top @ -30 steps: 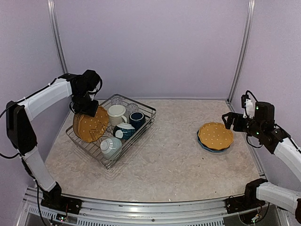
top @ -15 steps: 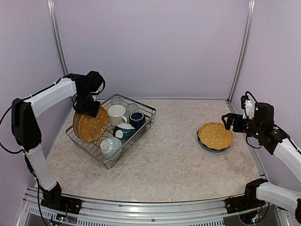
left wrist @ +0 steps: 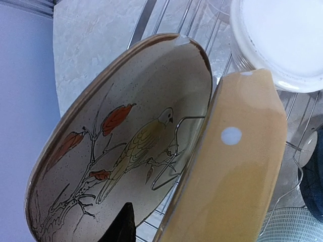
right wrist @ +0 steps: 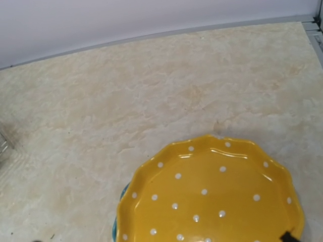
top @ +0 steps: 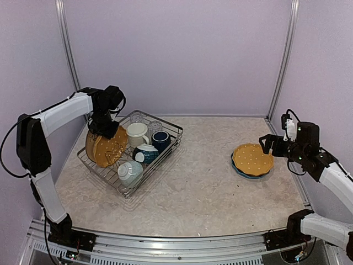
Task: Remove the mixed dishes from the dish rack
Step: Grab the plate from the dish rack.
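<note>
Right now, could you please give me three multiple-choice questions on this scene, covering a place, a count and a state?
1. Where is the bird-patterned plate? A) upright in the dish rack B) lying flat outside it C) atop another plate
2. How many mustard dotted plates show? A) one B) two C) four
3. The right gripper is: A) shut on a mug B) shut on a plate C) open
Answers: A, it stands on edge there; B, one racked, one out at the right; C, its jaws stand apart, empty.
</note>
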You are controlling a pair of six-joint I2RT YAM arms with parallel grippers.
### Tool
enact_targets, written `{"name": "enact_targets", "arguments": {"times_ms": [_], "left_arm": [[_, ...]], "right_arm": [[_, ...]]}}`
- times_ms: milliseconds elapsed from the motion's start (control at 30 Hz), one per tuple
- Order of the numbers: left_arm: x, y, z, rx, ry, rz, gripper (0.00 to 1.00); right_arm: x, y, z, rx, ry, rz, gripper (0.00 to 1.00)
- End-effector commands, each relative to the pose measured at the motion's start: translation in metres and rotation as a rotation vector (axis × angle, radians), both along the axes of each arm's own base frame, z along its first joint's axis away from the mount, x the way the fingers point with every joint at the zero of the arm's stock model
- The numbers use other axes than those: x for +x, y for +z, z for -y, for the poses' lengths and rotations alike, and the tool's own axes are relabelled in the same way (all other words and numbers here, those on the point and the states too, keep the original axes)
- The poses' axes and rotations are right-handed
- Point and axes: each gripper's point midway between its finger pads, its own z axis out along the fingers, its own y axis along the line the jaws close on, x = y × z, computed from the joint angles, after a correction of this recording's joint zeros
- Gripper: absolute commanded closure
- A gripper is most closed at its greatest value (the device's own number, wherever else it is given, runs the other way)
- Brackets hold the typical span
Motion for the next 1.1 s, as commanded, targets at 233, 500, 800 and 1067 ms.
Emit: {"name": "enact_targets", "arguments": {"times_ms": [233,500,800,1067], "left_arm": [[-0.002,0.018,0.011,-0.038,-0.015,0.041,0.77],[-0.007,0.033,0.012,-0.034,-0.04,0.055,0.91],[-0.011,0.051,0.015,0.008,-0.071,0.078,1.0],[-0.01,0.066,0.019,-0.017,-0.074,0.112,1.0]], "right_arm": [[-0.002,-0.002,-0.005,0.029,0.012,-0.006,0.0],[0.0,-0.001,-0.01,0.053,0.029,0.0,0.0],[0.001,-0.007,-0.01,0.055,0.03,-0.012,0.0],[0.003,-0.008,-0.012,0.056,0.034,-0.018,0.0]]}}
